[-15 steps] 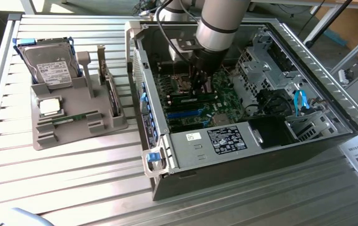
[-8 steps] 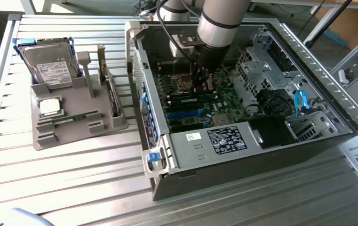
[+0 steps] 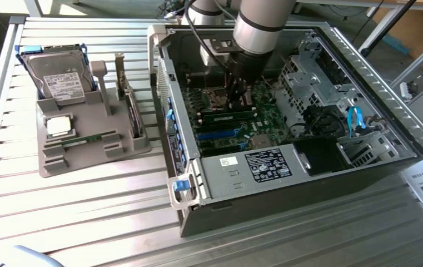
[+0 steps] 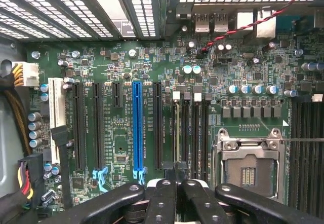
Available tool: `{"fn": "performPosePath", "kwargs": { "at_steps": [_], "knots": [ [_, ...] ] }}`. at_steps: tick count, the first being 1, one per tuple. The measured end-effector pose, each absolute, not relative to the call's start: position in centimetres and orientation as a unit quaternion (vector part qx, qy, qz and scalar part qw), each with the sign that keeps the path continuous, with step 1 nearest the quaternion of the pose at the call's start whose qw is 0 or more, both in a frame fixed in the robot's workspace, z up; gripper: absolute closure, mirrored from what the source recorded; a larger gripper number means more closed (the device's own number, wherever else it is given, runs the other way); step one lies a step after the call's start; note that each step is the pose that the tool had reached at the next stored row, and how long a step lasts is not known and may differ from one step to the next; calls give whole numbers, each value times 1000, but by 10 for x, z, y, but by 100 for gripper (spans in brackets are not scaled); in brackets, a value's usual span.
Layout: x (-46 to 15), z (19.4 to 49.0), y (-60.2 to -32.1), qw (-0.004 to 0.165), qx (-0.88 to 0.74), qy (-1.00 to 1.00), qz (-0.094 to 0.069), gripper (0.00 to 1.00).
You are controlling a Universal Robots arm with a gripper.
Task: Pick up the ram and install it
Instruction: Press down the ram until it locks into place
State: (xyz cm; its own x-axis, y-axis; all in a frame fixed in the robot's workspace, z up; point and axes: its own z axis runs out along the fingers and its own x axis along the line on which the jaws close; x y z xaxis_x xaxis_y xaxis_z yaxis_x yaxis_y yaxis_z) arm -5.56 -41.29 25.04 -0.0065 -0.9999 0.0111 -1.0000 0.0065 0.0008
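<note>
While the arm reaches down into the open computer case (image 3: 300, 183), the gripper (image 3: 238, 103) hangs just above the motherboard (image 3: 233, 119), close to the processor socket (image 3: 213, 95). In the wrist view, the gripper (image 4: 176, 176) has its black fingers (image 4: 161, 198) drawn together, with no gap between the tips, and they sit directly over the row of memory slots (image 4: 190, 127) that lie just beside the empty processor socket (image 4: 250, 168). Whether a stick is pinched between the tips cannot be told; one slot beside the blue expansion slot (image 4: 137, 125) looks filled with a thin board edge, ending right under the fingertips.

One ram (image 3: 86, 139) stick, green and narrow, stands on its long edge in the grey parts holder (image 3: 85, 153), which stands well apart from the computer case on the slatted metal table (image 3: 85, 211). In the same holder, the hard drive (image 3: 59, 78) leans at the far end from the ram, and the small square processor chip (image 3: 59, 125) rests between the hard drive and the ram. Inside the computer case, a dark stick (image 3: 222, 118) lies across the motherboard just beside the gripper, and a blue slot (image 3: 219, 133) runs near it.
</note>
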Motion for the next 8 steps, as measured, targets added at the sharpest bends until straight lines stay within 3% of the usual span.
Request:
{"fn": "performPosePath", "kwargs": {
  "at_steps": [8],
  "knots": [
    [-71, 250, -413, 4, 705, -709, 4, 90]
  ]
}}
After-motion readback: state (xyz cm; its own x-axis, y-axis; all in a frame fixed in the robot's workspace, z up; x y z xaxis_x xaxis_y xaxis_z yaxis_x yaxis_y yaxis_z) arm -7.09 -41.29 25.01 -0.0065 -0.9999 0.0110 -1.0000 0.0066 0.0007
